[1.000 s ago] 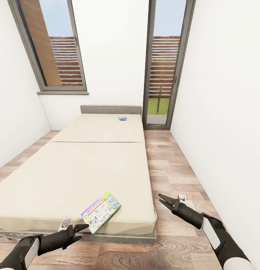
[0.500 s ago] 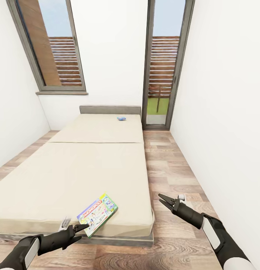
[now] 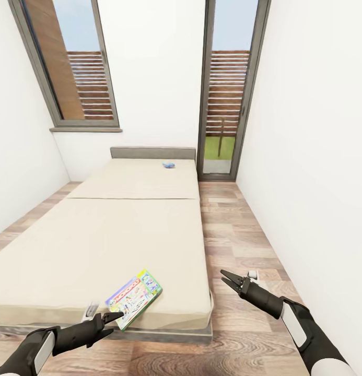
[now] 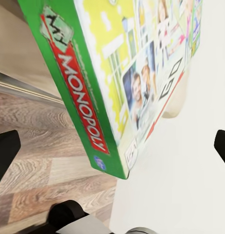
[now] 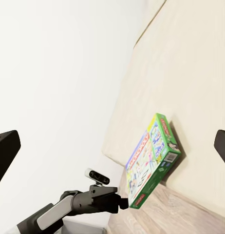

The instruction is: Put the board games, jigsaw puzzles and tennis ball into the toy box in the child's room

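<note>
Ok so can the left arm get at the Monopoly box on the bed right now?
Probably yes. The left gripper sits open right at the near corner of the Monopoly box, which overhangs the edge of the bed. Nothing lies between them.

Both arms reach forward, left tool (image 3: 112,316) and right tool (image 3: 226,277) spread.

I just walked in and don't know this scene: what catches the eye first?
The bright green-edged Monopoly board game box lies flat at the near edge of the wide cream bed, right by the black left gripper. A small blue game box sits far off near the grey headboard. The black right gripper hangs open over the wood-plank floor beside the bed.
</note>
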{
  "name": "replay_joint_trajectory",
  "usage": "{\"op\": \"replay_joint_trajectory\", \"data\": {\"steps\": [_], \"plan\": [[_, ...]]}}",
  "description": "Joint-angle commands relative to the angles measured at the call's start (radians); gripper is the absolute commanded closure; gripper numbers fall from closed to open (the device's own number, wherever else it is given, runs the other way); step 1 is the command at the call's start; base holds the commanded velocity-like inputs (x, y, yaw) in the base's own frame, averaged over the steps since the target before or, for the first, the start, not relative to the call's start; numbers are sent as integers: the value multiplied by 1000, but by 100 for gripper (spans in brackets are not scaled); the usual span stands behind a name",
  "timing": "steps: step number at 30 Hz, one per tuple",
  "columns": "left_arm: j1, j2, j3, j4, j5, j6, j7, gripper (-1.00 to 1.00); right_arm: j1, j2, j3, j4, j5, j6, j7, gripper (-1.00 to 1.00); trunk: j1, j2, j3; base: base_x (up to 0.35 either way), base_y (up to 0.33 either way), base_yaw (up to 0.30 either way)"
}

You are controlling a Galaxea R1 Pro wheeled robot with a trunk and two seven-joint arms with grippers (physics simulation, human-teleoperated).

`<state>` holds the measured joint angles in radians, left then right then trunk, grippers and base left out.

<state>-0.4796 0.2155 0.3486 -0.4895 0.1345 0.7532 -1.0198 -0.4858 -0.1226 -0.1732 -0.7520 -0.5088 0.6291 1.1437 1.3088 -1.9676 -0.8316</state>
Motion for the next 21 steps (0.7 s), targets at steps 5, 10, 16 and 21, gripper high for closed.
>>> {"op": "replay_joint_trajectory", "data": {"steps": [5, 10, 16, 21], "plan": [[-1, 0, 2, 0, 2, 6, -2, -100, -1, 0, 0, 0, -5, 7, 1, -100, 0, 0, -1, 0, -41, 0], [-1, 1, 3, 0, 2, 6, -2, -100, -1, 0, 0, 0, -5, 7, 1, -100, 0, 0, -1, 0, -11, 0], [-1, 1, 3, 0, 2, 6, -2, -100, -1, 0, 0, 0, -5, 7, 1, -100, 0, 0, -1, 0, -3, 0], [-1, 1, 3, 0, 2, 6, -2, -100, -1, 0, 0, 0, -5, 8, 1, -100, 0, 0, -1, 0, 0, 0]]}}
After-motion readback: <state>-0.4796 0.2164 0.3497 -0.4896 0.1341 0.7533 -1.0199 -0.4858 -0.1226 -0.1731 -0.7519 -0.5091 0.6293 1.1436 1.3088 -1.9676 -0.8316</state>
